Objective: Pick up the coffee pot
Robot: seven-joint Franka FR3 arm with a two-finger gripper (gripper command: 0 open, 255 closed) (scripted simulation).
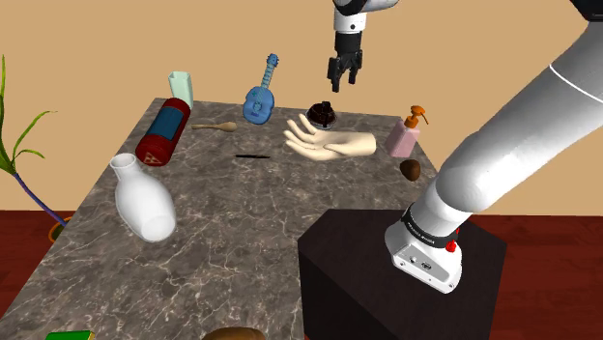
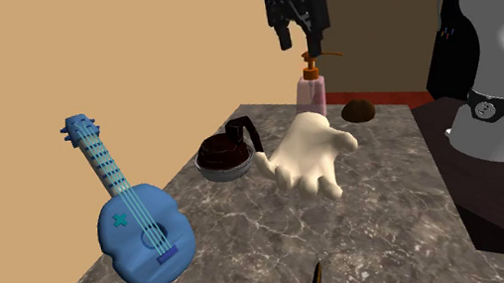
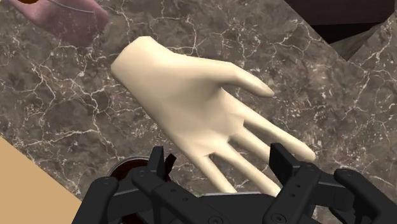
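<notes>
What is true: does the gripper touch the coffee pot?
Apart. The second exterior view shows the gripper high in the air, with the coffee pot down on the table.

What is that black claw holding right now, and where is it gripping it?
Nothing. The gripper hangs open in the air, its fingers apart and empty, above the coffee pot and the cream model hand.
</notes>
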